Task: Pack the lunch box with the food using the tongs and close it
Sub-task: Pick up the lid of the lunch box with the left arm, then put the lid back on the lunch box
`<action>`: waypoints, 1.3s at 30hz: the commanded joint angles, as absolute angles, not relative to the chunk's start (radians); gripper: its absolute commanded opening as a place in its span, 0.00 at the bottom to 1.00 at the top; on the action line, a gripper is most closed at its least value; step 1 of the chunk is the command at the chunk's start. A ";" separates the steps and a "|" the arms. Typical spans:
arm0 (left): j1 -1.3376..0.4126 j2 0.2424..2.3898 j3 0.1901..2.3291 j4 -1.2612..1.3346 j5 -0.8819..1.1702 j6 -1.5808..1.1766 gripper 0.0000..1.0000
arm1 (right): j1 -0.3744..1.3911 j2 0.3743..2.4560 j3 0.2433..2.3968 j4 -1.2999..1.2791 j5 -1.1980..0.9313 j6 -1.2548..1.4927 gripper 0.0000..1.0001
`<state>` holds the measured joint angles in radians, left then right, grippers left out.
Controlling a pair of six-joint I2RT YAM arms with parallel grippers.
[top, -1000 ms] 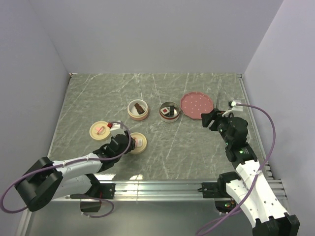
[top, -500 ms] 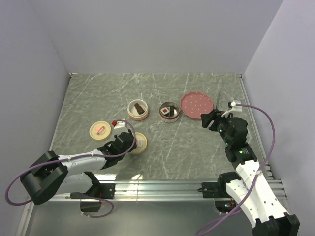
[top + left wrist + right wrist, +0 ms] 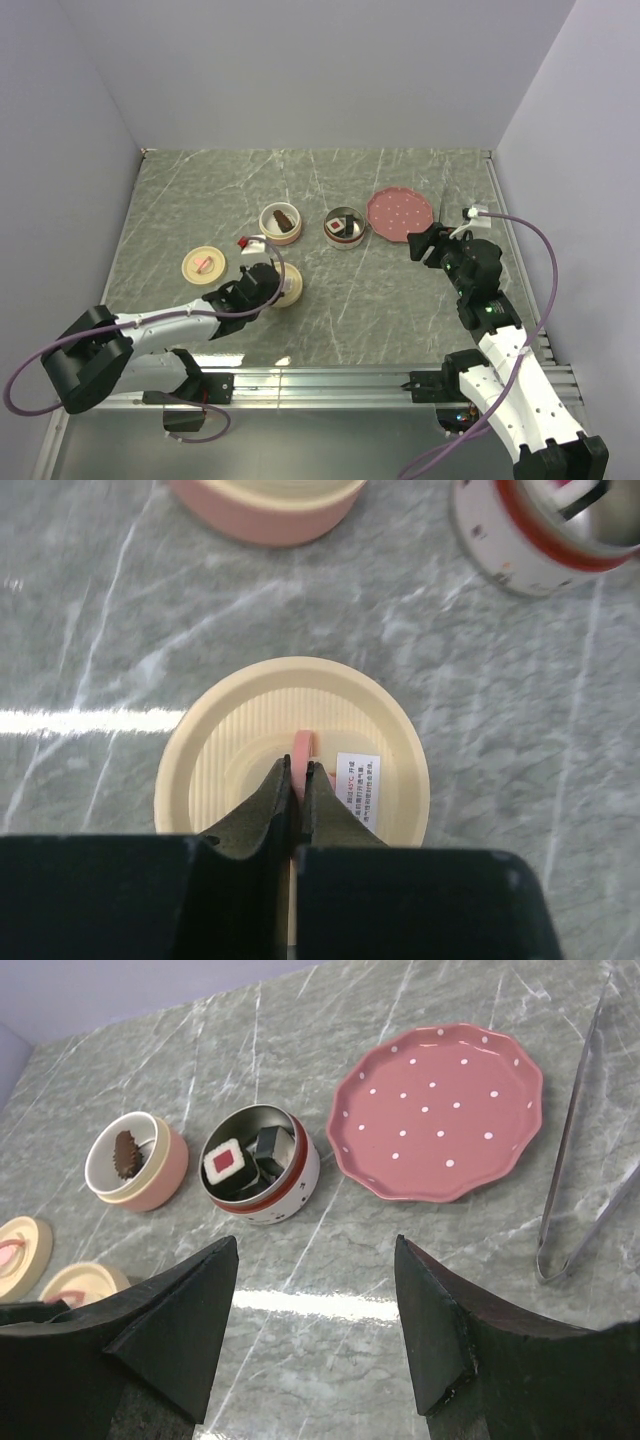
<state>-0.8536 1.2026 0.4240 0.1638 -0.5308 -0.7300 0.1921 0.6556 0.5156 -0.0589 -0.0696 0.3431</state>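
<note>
The left tool [image 3: 300, 770] is clamped shut on the thin pink tab [image 3: 302, 746] of a round ribbed cream lid [image 3: 240, 730], well left of the pink white-dotted plate [image 3: 440, 1120]. A quick lift could let that tab slip. The right tool [image 3: 315, 1250] hangs open. The slender metal tongs [image 3: 572, 1130] lie just right of the plate, with their long axis running away from the arms and the joined end nearest.

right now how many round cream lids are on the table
1. One cream lid lies toward the left; the second lid is right of it, held up off the table by the left gripper, which pinches its pink tab.
</note>
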 commanded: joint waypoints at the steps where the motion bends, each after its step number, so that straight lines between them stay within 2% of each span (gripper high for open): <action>1: -0.865 1.177 0.532 0.173 -0.549 -0.617 0.00 | 0.198 0.641 0.508 -0.020 -0.077 0.334 0.71; 10: -0.897 1.273 0.736 0.230 -0.532 -0.467 0.00 | 0.199 0.627 0.503 -0.014 -0.075 0.337 0.71; 16: -0.885 1.458 0.929 0.252 -0.491 -0.368 0.00 | 0.199 0.626 0.500 -0.005 -0.083 0.341 0.71; 19: -0.842 1.566 1.067 0.233 -0.390 -0.361 0.00 | 0.201 0.630 0.499 -0.005 -0.080 0.339 0.71; 20: -0.825 1.607 1.110 0.248 -0.299 -0.365 0.00 | 0.202 0.626 0.497 -0.006 -0.080 0.339 0.71; 27: -0.715 1.744 1.271 0.197 -0.065 -0.379 0.00 | 0.201 0.603 0.492 -0.012 -0.078 0.341 0.71; 39: -0.675 1.947 1.466 0.071 0.081 -0.433 0.00 | 0.204 0.604 0.489 -0.011 -0.075 0.341 0.71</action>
<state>-0.6792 1.9308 1.4040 0.0891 0.0044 -0.4118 0.1963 0.6170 0.4953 -0.0463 -0.0731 0.3435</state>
